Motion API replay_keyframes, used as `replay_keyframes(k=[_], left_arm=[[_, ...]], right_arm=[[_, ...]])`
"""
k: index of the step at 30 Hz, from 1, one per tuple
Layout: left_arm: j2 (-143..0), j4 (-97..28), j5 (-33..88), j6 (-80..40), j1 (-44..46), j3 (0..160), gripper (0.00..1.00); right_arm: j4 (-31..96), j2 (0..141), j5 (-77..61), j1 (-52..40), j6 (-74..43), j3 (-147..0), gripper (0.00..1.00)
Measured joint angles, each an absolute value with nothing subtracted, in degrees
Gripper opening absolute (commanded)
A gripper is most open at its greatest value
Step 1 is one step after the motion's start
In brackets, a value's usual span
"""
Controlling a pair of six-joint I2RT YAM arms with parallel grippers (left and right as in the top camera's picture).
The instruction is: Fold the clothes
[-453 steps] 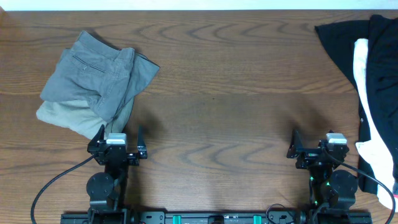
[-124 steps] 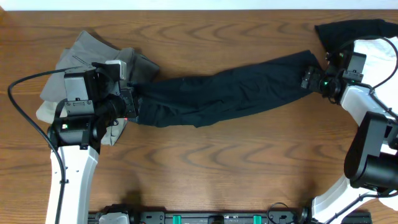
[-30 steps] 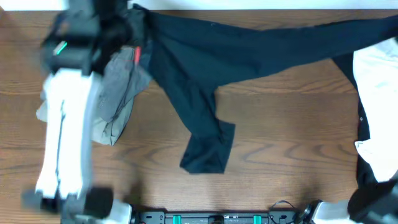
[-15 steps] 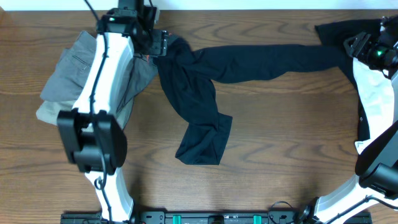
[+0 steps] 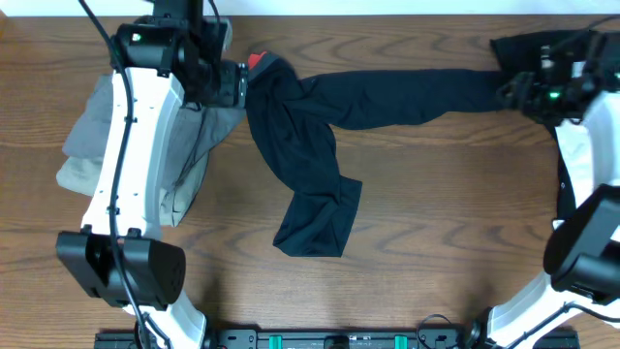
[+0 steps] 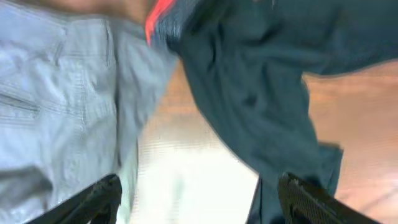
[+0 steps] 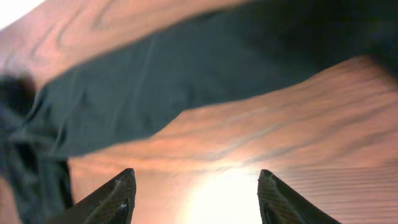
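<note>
Overhead: black trousers sprawl across the upper table, with the red waistband lining at upper left. One leg runs to the upper right and the other is doubled toward centre. The left gripper sits beside the waistband, above a grey garment. The right gripper is at the leg's far end, near a black garment.

Left wrist: jaws spread wide, holding nothing. Grey cloth lies at left, trousers at right.

Right wrist: jaws part open over bare wood, with the trouser leg crossing the upper frame.

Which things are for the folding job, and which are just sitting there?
For the job:
black trousers
grey garment
beige garment
black garment
left claw
right claw

Just sitting there:
wooden table
</note>
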State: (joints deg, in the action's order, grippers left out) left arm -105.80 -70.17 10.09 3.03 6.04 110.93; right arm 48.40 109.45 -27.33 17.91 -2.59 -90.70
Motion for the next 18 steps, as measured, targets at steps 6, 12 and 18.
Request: replay_keyframes(k=[6, 12, 18], left_arm=[[-106.59, -72.40, 10.07, 3.05, 6.04, 110.15, 0.82], [-106.59, -72.99, 10.07, 3.05, 6.04, 110.15, 0.84], [-106.61, -73.08, 10.09, 3.05, 6.04, 110.15, 0.87]], right_arm=[[49.30, 109.45, -28.82, 5.93, 1.10, -84.79, 0.68], [45.69, 109.45, -29.21, -7.49, 5.91, -75.53, 0.67], [42.78, 109.45, -29.17, -19.22, 10.00, -71.40, 0.59]])
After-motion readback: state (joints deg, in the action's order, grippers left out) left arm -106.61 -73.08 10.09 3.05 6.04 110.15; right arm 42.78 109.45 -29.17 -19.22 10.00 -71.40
